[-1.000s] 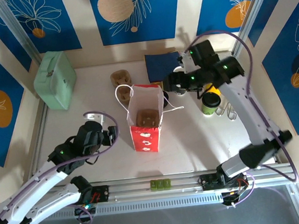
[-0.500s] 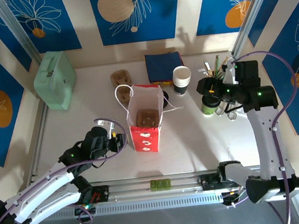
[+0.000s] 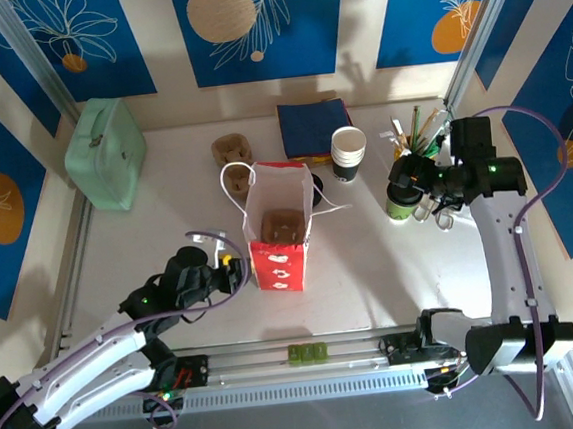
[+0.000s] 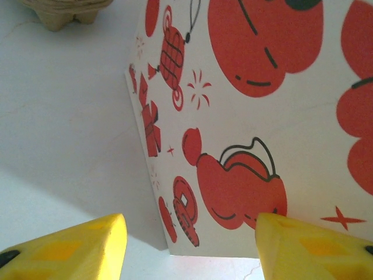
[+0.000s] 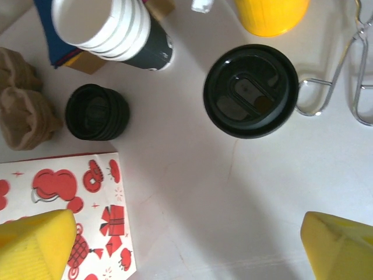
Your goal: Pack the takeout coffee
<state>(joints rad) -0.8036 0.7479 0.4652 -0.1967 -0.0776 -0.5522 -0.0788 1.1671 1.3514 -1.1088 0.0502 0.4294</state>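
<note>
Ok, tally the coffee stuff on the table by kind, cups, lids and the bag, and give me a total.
Lidded coffee cup: 1
Stack of empty cups: 1
Yellow cup of sticks: 1
Stack of loose black lids: 1
Paper bag: 1
Total: 5

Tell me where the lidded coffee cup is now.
Right side of the table, seen in the right wrist view: the lidded coffee cup stands beside the yellow stick cup, right of the cup stack.

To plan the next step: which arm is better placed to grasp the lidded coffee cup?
Right. The right gripper, open, hovers above the coffee cup; the left gripper sits at the red bag, far from it.
</note>
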